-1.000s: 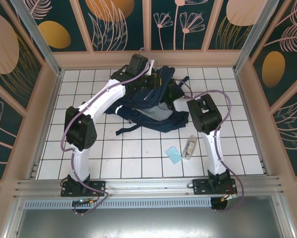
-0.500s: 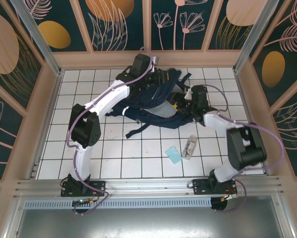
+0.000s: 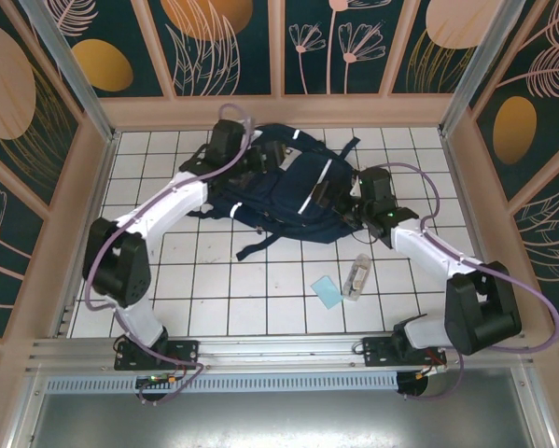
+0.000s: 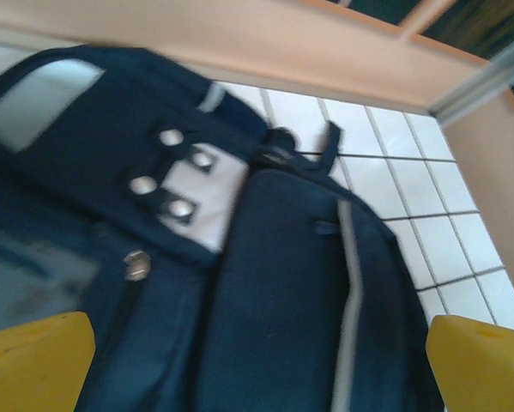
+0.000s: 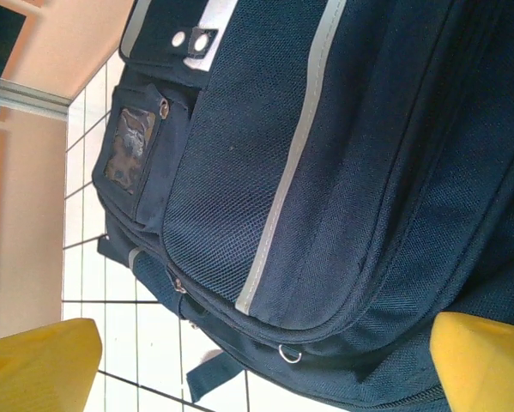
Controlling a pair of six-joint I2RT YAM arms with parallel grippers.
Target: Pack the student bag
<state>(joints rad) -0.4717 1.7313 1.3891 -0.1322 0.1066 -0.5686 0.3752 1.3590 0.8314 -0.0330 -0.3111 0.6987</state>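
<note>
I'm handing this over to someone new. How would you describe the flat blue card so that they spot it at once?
Start at the white tiled table and find the big navy student bag at its far side. On the near side of the bag, right of centre, the flat blue card lies beside a clear elongated item. The card is the thin, opaque, pale-blue rectangle; its neighbour is see-through.

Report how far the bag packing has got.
Done: the student bag lies front-up on the tiled table. In hand: left gripper and right gripper sit at it, jaws open, holding nothing. Remaining: the light-blue card and clear case lie outside the bag.
</note>
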